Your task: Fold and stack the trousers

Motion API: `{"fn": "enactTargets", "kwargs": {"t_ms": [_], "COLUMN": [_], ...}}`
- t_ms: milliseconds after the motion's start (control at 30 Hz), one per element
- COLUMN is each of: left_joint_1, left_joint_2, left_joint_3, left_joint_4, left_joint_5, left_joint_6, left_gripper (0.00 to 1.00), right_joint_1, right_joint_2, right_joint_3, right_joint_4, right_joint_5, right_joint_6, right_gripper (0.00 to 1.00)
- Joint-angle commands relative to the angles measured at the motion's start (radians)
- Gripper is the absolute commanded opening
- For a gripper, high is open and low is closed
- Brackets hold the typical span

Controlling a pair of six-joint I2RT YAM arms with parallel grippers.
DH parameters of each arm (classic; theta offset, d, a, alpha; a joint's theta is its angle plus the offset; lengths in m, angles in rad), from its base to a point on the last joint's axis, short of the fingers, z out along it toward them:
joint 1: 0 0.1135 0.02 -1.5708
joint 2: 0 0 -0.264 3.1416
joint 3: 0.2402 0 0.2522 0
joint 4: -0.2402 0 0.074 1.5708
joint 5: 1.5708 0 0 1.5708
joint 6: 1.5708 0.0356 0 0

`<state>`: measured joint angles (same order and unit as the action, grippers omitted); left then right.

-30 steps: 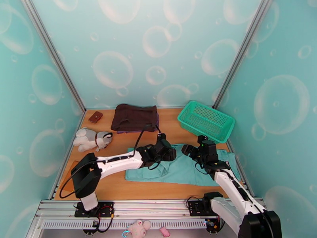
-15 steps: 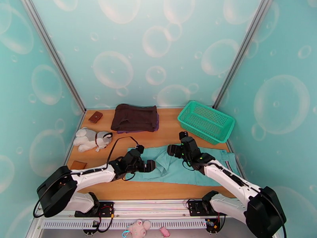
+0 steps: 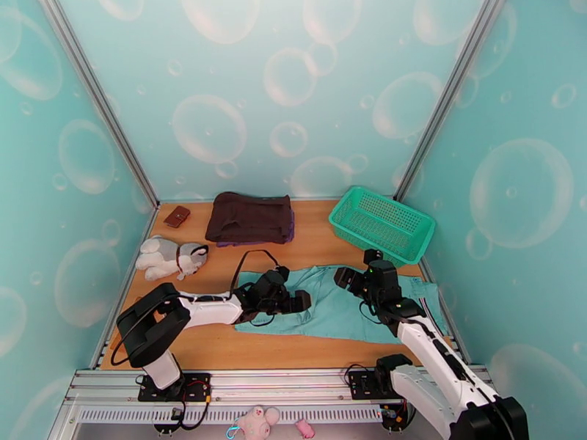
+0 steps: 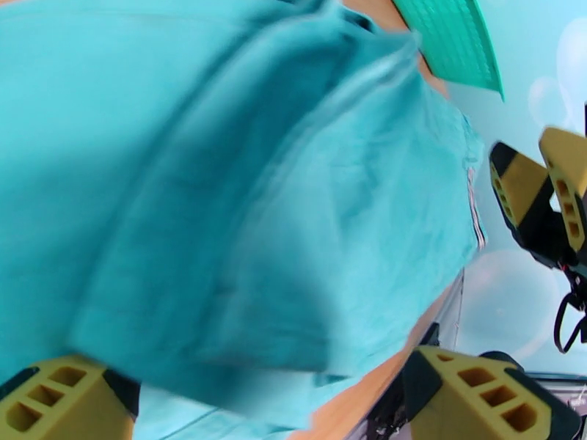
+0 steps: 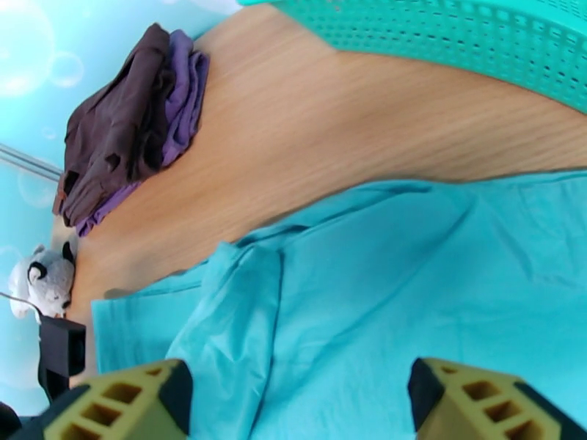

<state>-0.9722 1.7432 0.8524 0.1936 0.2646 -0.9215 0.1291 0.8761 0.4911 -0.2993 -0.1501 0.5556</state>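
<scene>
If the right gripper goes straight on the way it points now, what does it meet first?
Probably the trousers: the open right gripper points at cloth just ahead; the depth is unclear.

- The trousers (image 4: 293, 214) are blurring in the left wrist view and running off its left edge.
- The left arm (image 3: 213, 308) and right arm (image 3: 422, 335) are covering parts of them from above.
- The basket (image 5: 455, 31) is running off the right wrist view's top edge.
- The right gripper (image 5: 301, 401) is being cropped by its bottom edge.
- A brown thing (image 3: 177, 215) is looking too small to identify.
</scene>
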Motion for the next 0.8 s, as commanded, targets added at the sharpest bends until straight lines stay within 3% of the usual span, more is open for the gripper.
{"fn": "enactTargets", "kwargs": {"t_ms": [0,100,300,400,533,600,767], "left_joint_1": [-0.05,-0.083,-0.113,-0.115,-0.091,-0.05,0.089], "left_joint_2": [0.034,0.043,-0.006,-0.087,-0.241,-0.281,-0.278], "left_joint_3": [0.099,0.156,0.196,0.125,-0.061,-0.087,-0.041], "left_joint_4": [0.105,0.084,-0.147,-0.09,0.149,0.107,-0.319], "left_joint_5": [0.133,0.175,0.072,0.112,0.18,0.111,-0.237], "left_joint_6": [0.032,0.091,0.249,0.321,0.396,0.379,0.306], "left_gripper": [0.99,0.99,0.99,0.99,0.99,0.99,0.99], "right_joint_1": [-0.069,-0.118,-0.129,-0.129,-0.112,-0.071,0.174], "right_joint_2": [-0.048,-0.114,-0.148,-0.166,-0.152,-0.117,0.107], "right_joint_3": [-0.035,-0.058,-0.059,-0.069,-0.064,-0.057,0.026], "right_joint_4": [-0.037,-0.024,-0.04,-0.018,0.01,0.043,0.035], "right_joint_5": [-0.055,-0.065,-0.036,-0.019,-0.034,-0.071,0.042], "right_joint_6": [-0.019,0.004,0.016,0.031,0.025,0.005,-0.003], "right_gripper": [0.81,0.81,0.82,0.82,0.82,0.81,0.78]}}
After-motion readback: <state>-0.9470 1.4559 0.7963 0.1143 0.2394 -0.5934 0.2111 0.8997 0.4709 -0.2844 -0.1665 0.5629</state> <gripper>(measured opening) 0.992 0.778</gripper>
